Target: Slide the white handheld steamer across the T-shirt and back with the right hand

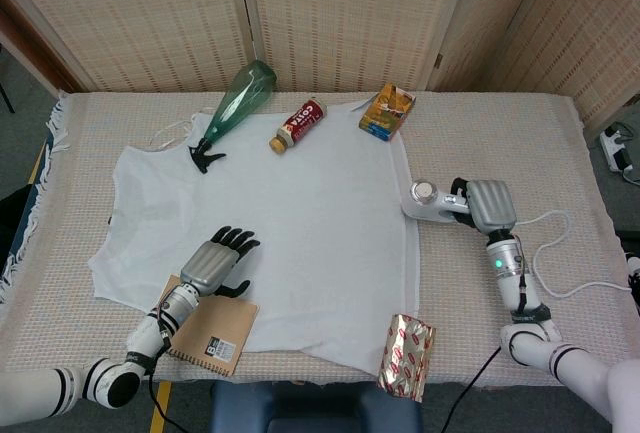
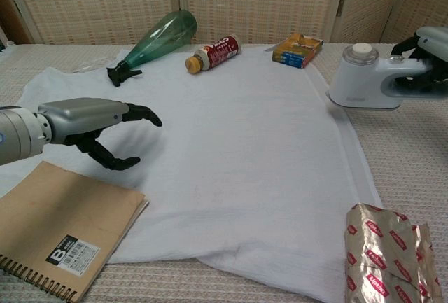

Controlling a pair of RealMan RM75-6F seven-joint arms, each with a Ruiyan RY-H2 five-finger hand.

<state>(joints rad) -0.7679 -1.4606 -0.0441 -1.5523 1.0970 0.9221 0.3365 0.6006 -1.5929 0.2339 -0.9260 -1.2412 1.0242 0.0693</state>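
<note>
The white handheld steamer point(image 1: 428, 202) point(image 2: 364, 80) is held in the air over the right edge of the white T-shirt point(image 1: 270, 223) point(image 2: 231, 156). My right hand point(image 1: 488, 205) point(image 2: 428, 44) grips its handle; in the chest view only part of the hand shows at the right border. My left hand point(image 1: 213, 267) point(image 2: 87, 124) hovers over the shirt's lower left, fingers spread, holding nothing, just above a brown notebook point(image 1: 207, 327) point(image 2: 59, 229).
A green spray bottle point(image 1: 233, 108), a brown drink bottle point(image 1: 298, 125) and an orange box point(image 1: 387, 112) lie along the shirt's far edge. A shiny snack packet point(image 1: 406, 355) sits at the near edge. The steamer's white cord point(image 1: 560, 253) trails right.
</note>
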